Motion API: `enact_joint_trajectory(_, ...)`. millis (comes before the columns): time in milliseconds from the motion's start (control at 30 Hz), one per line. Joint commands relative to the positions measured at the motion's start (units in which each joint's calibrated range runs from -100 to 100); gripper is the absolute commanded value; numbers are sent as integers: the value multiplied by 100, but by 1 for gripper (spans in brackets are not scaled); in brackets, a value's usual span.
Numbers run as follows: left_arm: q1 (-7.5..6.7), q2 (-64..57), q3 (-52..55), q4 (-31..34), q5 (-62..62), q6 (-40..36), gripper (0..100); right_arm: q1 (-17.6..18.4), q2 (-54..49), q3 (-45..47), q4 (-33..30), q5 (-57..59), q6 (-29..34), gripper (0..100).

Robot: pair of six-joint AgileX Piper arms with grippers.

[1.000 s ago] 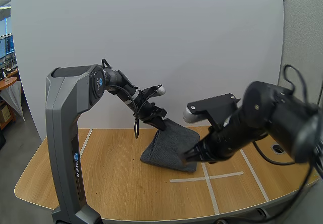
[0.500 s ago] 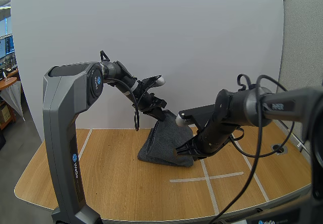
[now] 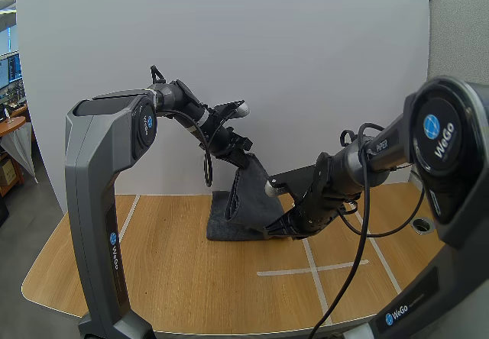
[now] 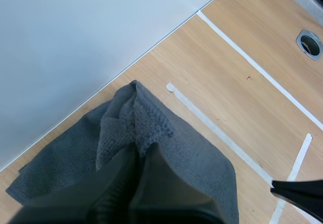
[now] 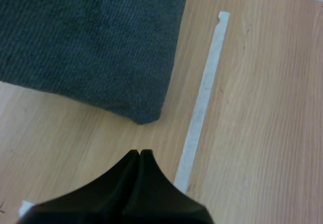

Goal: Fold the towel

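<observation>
Recorder: Raised since a second ago: towel point(image 3: 238, 215), one corner carried higher and further back by the left jaws, so that the cloth is hung steeper. Right arm is drawn in from the near side to the towel's right edge.

Checker: Item location?

Recorder: Towel, dark grey. Lower part is laid on the bench point(image 3: 168, 255) near the back wall; upper corner is held aloft. Tape line point(image 3: 314, 282) is noted just to its right.

Checker: Left jaws?

Recorder: Clenched on a bunched corner of the towel, the cloth pinched between the tips.

Checker: Right jaws?

Recorder: Closed together as one wedge, nothing held. The tip is set just short of the towel's rounded lower corner, beside the tape line. No contact with the cloth is seen.

Checker: Step in hand?

Recorder: Judged to be the carrying of the lifted corner over onto the laid half. The pinch is to be kept firm, and the corner brought across level so that edges are matched. The laid part is best pinned down, so that it is not dragged along.
</observation>
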Motion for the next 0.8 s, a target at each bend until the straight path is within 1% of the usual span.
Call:
enact_joint_trajectory(0, -11, -79, -67, 63, 33, -49, 0, -18, 495, 20, 133, -1045, -114, 0)
enact_joint_trajectory(67, -11, -79, -127, 63, 33, -49, 0, -11, 610, 20, 231, -1176, -114, 0)
enact_joint_trajectory(200, -11, -79, -299, 63, 33, -49, 0, 98, 626, 20, 451, -1392, -308, 0)
enact_joint_trajectory(333, -11, -79, -462, 63, 33, -78, 0, 416, 626, 20, 693, -1275, -541, 0)
enact_joint_trajectory(467, -11, -79, -481, 76, 33, -78, 0, 801, 626, 20, 654, -1388, -564, 0)
enact_joint_trajectory(533, -11, -79, -481, 76, 33, -88, 0, 950, 626, 20, 654, -1676, -587, 0)
enact_joint_trajectory(700, -11, -79, -496, 86, 33, -113, 0, 1177, 685, -51, 654, -2388, -648, 0)
enact_joint_trajectory(767, -11, -79, -496, 86, 33, -122, 0, 1201, 755, -113, 654, -2534, -648, 0)
